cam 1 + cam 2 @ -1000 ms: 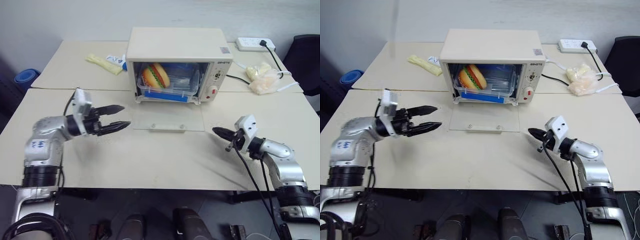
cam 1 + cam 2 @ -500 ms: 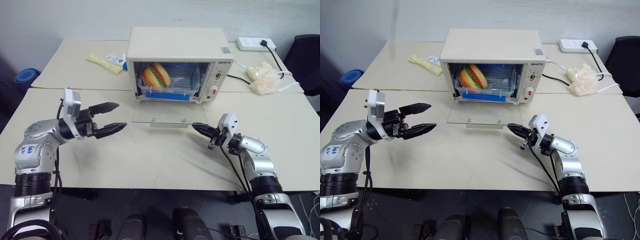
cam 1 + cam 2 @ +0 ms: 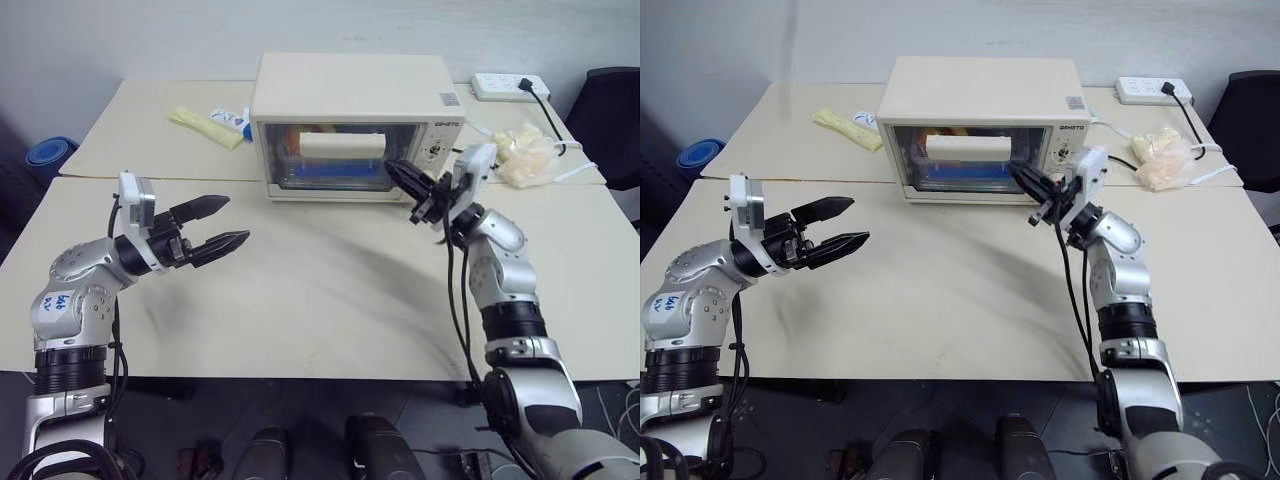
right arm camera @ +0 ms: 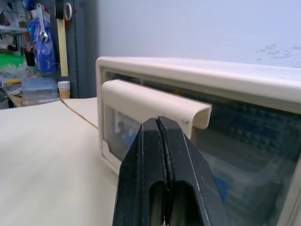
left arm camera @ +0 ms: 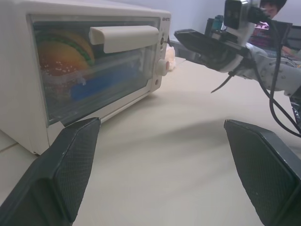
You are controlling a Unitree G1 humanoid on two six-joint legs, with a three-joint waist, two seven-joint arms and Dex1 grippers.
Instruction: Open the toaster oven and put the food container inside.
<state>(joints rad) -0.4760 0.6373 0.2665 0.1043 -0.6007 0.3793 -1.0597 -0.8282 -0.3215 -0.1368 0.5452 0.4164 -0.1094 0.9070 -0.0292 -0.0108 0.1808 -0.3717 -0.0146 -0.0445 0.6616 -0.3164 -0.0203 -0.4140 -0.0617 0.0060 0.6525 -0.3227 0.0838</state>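
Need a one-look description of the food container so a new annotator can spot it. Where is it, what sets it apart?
Find the cream toaster oven at the back middle of the table. Behind its shut glass door sits the food container, a clear box with a blue strip and a toy hamburger inside. The yellow packet and the whitish plastic bag both lie outside, either side of the oven.

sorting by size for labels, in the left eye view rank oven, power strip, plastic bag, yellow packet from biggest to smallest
1. oven
2. plastic bag
3. power strip and yellow packet: they look much alike, and the strip lies farther back, so no ranking.
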